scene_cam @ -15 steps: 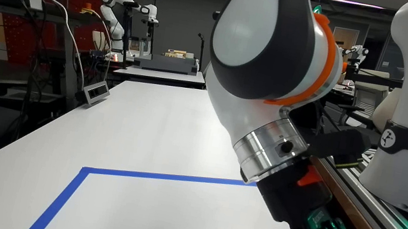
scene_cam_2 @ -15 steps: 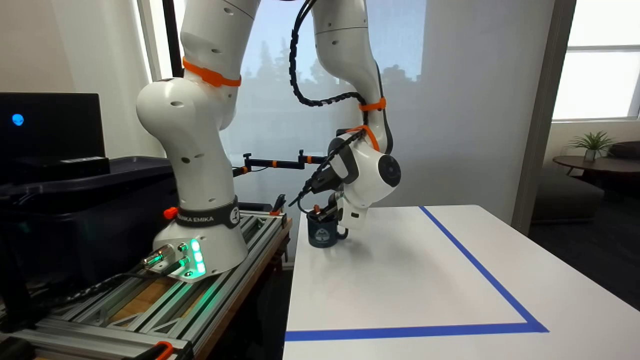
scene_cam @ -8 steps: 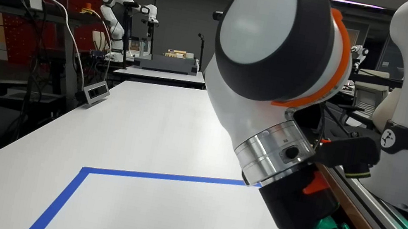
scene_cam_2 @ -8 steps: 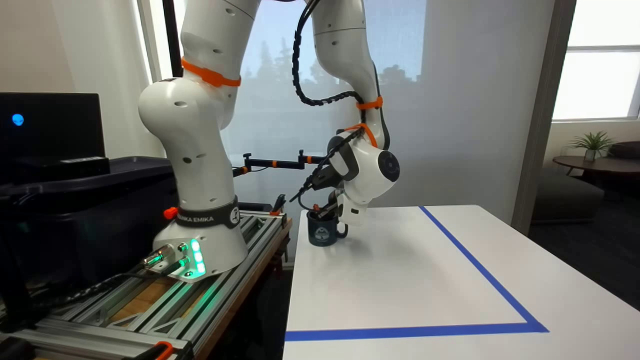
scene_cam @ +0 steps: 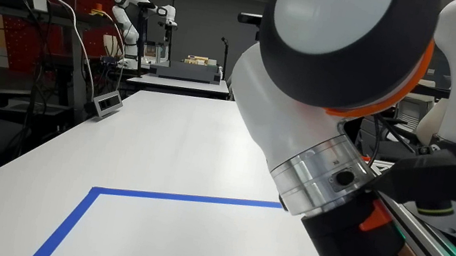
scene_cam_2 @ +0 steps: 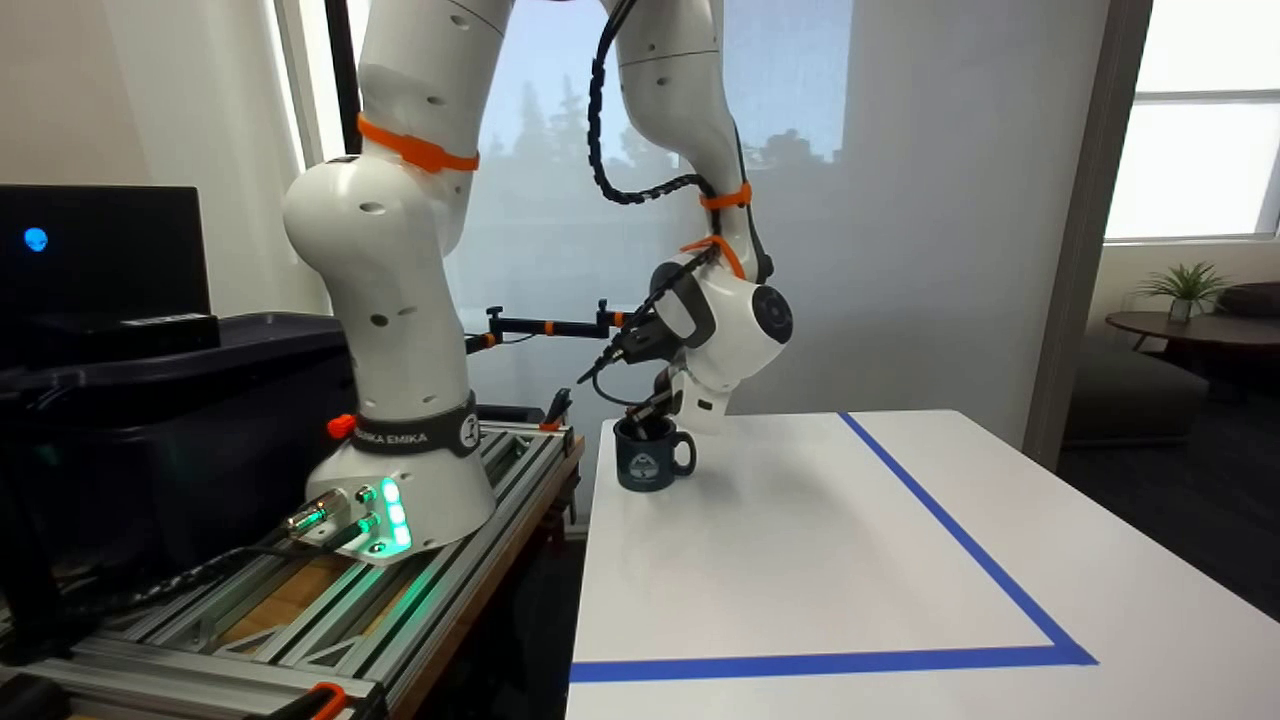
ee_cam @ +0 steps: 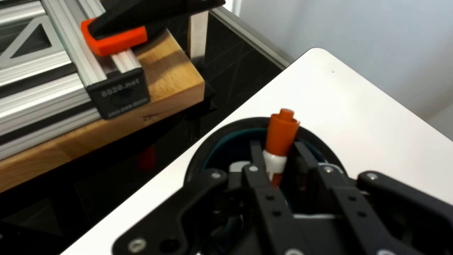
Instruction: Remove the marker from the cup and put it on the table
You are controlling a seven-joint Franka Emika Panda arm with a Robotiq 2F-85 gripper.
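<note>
The cup is a dark mug (scene_cam_2: pixel 645 465) with a white logo. It stands upright on the white table (scene_cam_2: pixel 800 540) near the edge by the robot base. The wrist view looks down on its rim (ee_cam: pixel 194 163). The marker (ee_cam: pixel 282 136) has an orange cap and a white band and leans inside the mug, cap up above the rim. Its lower part is hidden. My gripper (ee_cam: pixel 278 143) is over the mug mouth, its fingers close on both sides of the marker below the cap's end. It also shows at the mug in an exterior view (scene_cam_2: pixel 652 415).
Blue tape (scene_cam_2: pixel 820 662) marks lines on the table. A wooden beam (ee_cam: pixel 177 74) with metal rails and a black and orange clamp (ee_cam: pixel 116 39) runs beside the table, across a dark gap. A small grey device (scene_cam: pixel 106 103) sits at the table's far-side edge.
My arm and gripper have moved a little at the mug, showing more of its rim and handle. The mug stays nearly where it was.
</note>
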